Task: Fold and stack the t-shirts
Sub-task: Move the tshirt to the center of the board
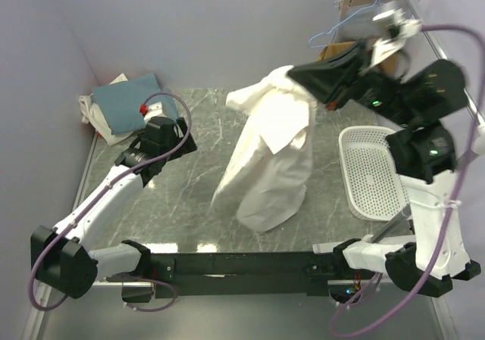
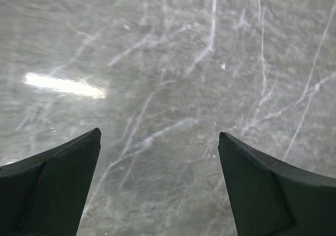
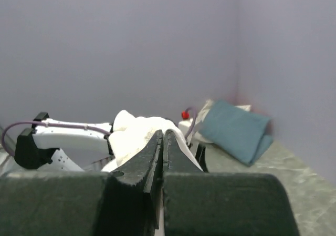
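Right jaws clamped on off-white t-shirt (image 1: pixel 269 158), hanging rumpled, hem touching table (image 1: pixel 189 181)

Soft, even overhead light is cast. A glare streak is reflected at the left of the blurred worktop (image 2: pixel 173 62) in the left wrist view. The off-white t-shirt (image 1: pixel 273 151) is nearly washed out; the raised right arm (image 1: pixel 424 90) is defocused.

Overhead and wrist views, shared table (image 1: pixel 189 181)

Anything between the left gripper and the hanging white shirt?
Nothing: only bare marble table between the left gripper and the off-white t-shirt, seen in the top external view.
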